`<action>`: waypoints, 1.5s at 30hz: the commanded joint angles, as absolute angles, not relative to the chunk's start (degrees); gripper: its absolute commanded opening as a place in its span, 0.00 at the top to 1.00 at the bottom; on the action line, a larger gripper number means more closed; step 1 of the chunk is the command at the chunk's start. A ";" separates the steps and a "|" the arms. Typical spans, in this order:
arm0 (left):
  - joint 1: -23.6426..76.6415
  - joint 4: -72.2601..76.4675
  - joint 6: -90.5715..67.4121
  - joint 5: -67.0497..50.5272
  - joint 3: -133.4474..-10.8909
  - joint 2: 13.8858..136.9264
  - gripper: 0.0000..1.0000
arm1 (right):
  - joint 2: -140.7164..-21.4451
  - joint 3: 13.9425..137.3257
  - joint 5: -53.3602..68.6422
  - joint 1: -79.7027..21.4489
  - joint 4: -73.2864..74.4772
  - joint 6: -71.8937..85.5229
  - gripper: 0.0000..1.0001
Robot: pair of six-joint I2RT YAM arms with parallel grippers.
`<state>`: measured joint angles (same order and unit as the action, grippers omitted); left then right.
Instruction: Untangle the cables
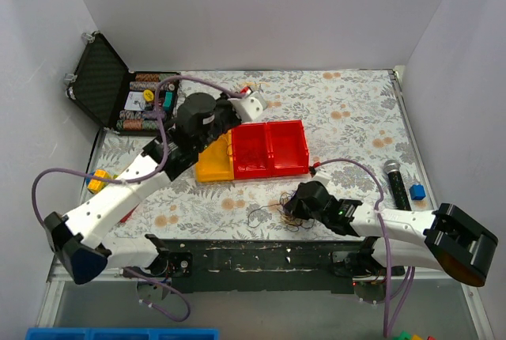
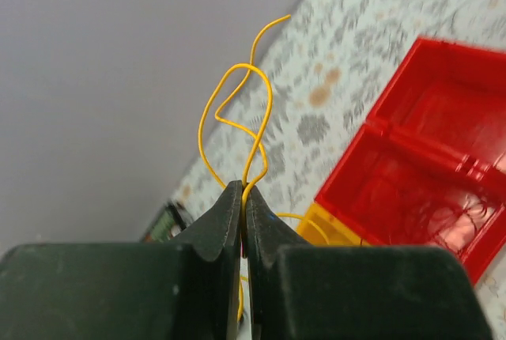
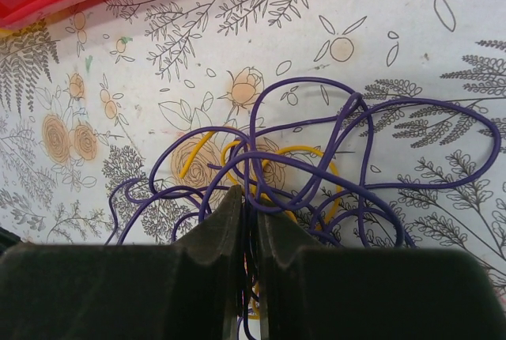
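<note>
The loose bundle of thin cables (image 1: 271, 214) lies on the flowered mat near the front edge. In the right wrist view it is mostly purple loops (image 3: 332, 146) with a yellow wire (image 3: 312, 154) among them. My right gripper (image 1: 294, 204) is down on the bundle, shut on purple strands (image 3: 250, 205). My left gripper (image 1: 251, 96) is raised behind the bins and shut on a thin yellow wire (image 2: 241, 111), which curls up from its tips (image 2: 243, 194). Thin red wires (image 2: 447, 217) lie in the red bin (image 2: 411, 119).
A two-part red bin (image 1: 269, 148) and a yellow bin (image 1: 215, 162) stand mid-table. An open black chip case (image 1: 118, 91) is at the back left. A microphone (image 1: 397, 182) and a blue block (image 1: 417, 191) lie at the right, and a yellow block (image 1: 99, 180) at the left.
</note>
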<state>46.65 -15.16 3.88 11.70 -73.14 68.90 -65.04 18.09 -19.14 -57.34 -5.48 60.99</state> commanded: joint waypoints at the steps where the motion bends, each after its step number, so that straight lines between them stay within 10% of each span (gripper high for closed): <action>1: 37.72 -21.96 -9.65 5.11 -70.84 72.93 1.00 | -65.13 16.08 -19.51 -57.31 2.29 58.62 0.85; 28: 24.61 -21.01 -25.66 -2.63 -58.98 87.89 0.99 | -64.34 17.05 -19.69 -57.39 2.99 58.80 0.85; 39: 24.61 -22.93 -23.82 -6.76 -66.25 85.96 0.40 | -64.43 18.19 -19.34 -57.39 3.78 58.54 0.85; 45: 24.61 -32.06 -19.00 -13.35 -77.24 82.89 0.26 | -62.76 19.60 -19.77 -57.48 4.39 56.96 0.85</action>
